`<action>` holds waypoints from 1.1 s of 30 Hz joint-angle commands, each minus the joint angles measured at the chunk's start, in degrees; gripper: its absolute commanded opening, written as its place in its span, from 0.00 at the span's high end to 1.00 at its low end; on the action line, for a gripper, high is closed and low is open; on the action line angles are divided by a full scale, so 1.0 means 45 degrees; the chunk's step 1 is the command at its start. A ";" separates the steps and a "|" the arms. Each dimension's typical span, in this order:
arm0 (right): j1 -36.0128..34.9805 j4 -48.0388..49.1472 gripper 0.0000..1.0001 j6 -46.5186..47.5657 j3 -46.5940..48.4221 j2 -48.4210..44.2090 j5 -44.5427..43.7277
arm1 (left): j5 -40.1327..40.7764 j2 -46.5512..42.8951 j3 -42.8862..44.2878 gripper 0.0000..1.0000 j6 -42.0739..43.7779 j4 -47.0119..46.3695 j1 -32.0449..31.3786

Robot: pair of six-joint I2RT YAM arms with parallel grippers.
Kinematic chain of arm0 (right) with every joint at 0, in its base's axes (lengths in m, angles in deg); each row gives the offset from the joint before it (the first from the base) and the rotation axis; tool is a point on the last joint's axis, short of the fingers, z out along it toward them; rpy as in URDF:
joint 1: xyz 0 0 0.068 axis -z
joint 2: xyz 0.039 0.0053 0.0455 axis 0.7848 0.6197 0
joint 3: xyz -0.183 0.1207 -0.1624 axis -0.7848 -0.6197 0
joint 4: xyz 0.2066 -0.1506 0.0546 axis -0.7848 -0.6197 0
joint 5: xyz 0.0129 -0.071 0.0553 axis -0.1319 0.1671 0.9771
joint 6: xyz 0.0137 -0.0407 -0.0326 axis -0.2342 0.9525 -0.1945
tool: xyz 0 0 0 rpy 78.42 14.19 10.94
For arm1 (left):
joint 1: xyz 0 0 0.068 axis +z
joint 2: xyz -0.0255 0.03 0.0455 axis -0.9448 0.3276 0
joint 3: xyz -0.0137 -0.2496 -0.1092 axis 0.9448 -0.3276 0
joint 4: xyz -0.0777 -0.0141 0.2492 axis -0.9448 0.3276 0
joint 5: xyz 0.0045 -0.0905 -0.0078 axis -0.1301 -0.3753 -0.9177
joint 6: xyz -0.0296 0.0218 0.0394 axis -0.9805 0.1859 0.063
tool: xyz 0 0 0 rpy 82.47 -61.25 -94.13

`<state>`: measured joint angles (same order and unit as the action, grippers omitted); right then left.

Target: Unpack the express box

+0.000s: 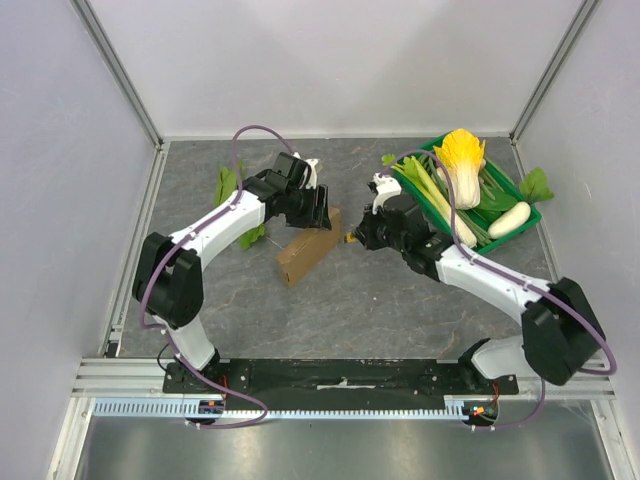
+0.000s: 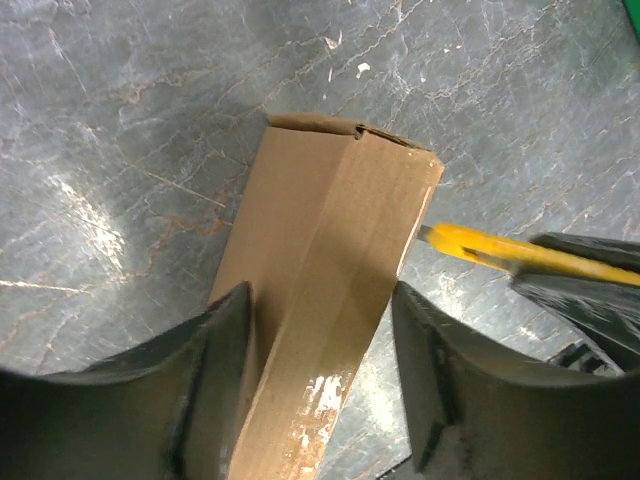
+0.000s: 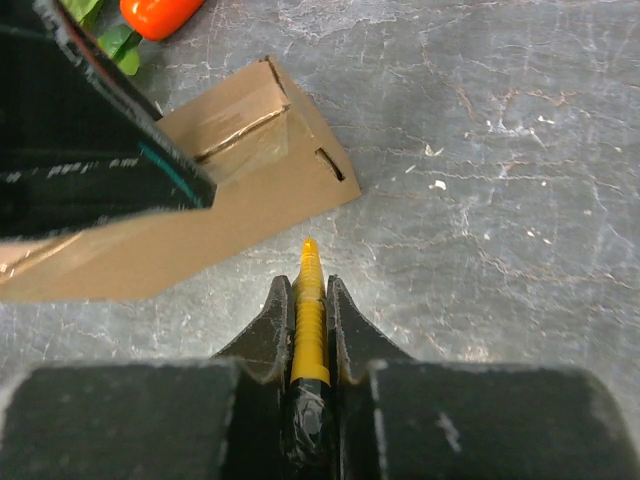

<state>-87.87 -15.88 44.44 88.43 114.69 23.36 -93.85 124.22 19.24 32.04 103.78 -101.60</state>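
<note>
Left jaws straddled the box (image 2: 320,250); right jaws, low, pinched a yellow tool (image 3: 309,300) just short of its edge (open worktop (image 3: 500,150) beyond).

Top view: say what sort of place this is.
Probably a lab test cell: blank panels in aluminium framing, left arm and right arm bolted to a rail, a green crate of vegetables.

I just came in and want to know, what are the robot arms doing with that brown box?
The left gripper straddles the brown express box, fingers either side. The right gripper holds a thin yellow tool, its tip pointing at the box's end, right next to it. The box looks closed, so nothing is unpacked yet.
</note>
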 commanded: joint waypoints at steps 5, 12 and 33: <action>-0.0011 0.2646 1.00 -0.0507 0.0997 0.1718 0.0373 | -0.0047 -0.0221 0.0545 0.20 -0.1067 0.0368 -0.0029; -0.0011 0.2451 1.00 -0.0604 0.1271 0.1738 0.0373 | 0.0323 -0.1236 0.0526 0.03 -0.0519 -0.0433 -0.0009; -0.0147 0.1982 1.00 -0.0643 0.2266 0.2265 0.0431 | -0.1842 -0.2801 -0.4902 0.41 -0.2530 -0.2073 0.2842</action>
<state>-88.13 -8.54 41.69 94.33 123.39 24.46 -95.00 109.77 -0.33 23.21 96.17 -88.64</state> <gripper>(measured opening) 0.130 0.616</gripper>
